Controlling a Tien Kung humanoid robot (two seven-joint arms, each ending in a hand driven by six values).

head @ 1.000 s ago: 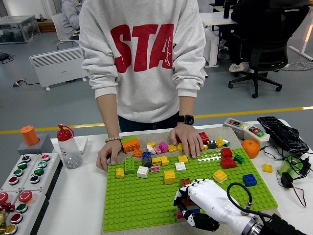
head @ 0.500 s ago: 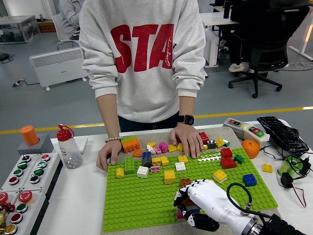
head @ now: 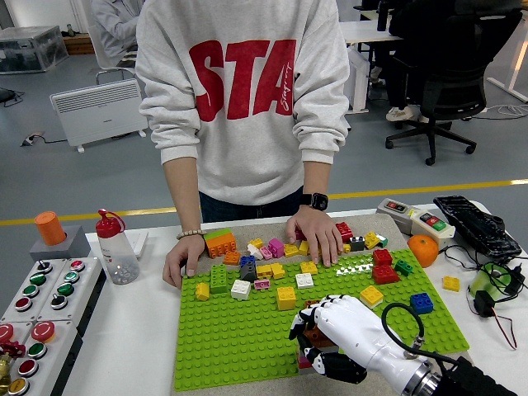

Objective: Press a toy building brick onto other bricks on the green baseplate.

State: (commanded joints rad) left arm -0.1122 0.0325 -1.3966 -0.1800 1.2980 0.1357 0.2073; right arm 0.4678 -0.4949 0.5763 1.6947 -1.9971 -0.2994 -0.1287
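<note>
The brown brick sits under your right hand, near the front edge of the green baseplate. The white fingers are curled down over it, with a pink brick just below; whether they grip the brown brick or only bear on it cannot be told, since the palm covers most of it. Your left hand does not appear in the head view.

Judgement: the pressing step is in hand. The brick appears to be at or on its seat, but whether the studs have engaged is hidden. The next move calls for straight downward pressure, kept square to the plate, then a clean lift of the fingers without dragging the brick sideways.

Further out, loose and seated bricks lie along the plate's far half: a yellow brick, a white brick, a green brick, a red brick and a blue brick. A person at the far side rests both hands on the plate's far edge, one hand at the left and the other hand on the pile of bricks; they appear to steady the plate.

Containers: only a clear bottle with a red cap stands left of the plate. Its contents cannot be made out.
</note>
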